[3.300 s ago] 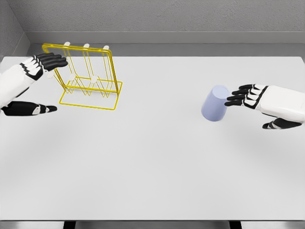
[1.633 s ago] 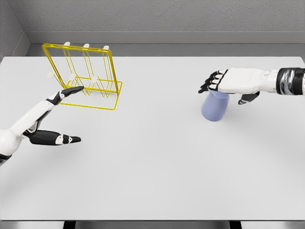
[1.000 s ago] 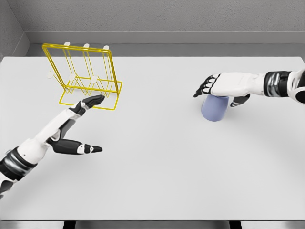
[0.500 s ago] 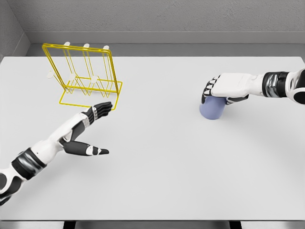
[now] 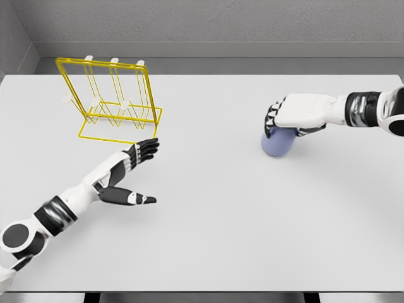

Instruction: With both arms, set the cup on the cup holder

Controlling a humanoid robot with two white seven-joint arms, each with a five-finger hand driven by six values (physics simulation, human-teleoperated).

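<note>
Presently, one lavender cup (image 5: 278,142) stands on the white table (image 5: 214,214), right of centre, and is well apart from the single yellow wire cup holder (image 5: 113,101) at the far left. The cup's long axis runs close to vertical, with a slight lean; its upper end is covered, so which end is the mouth cannot be told. The right hand (image 5: 291,116) sits over the cup's top, with fingers (image 5: 271,120) curled down its left side and the thumb on the near right side, clasping the cup. The left hand (image 5: 129,169) hovers over the table just in front of the holder's base, unclenched, with fingers extended toward the centre and the thumb spread apart; it grips nothing. The holder stands upright, and several pale pegs show inside its frame.
</note>
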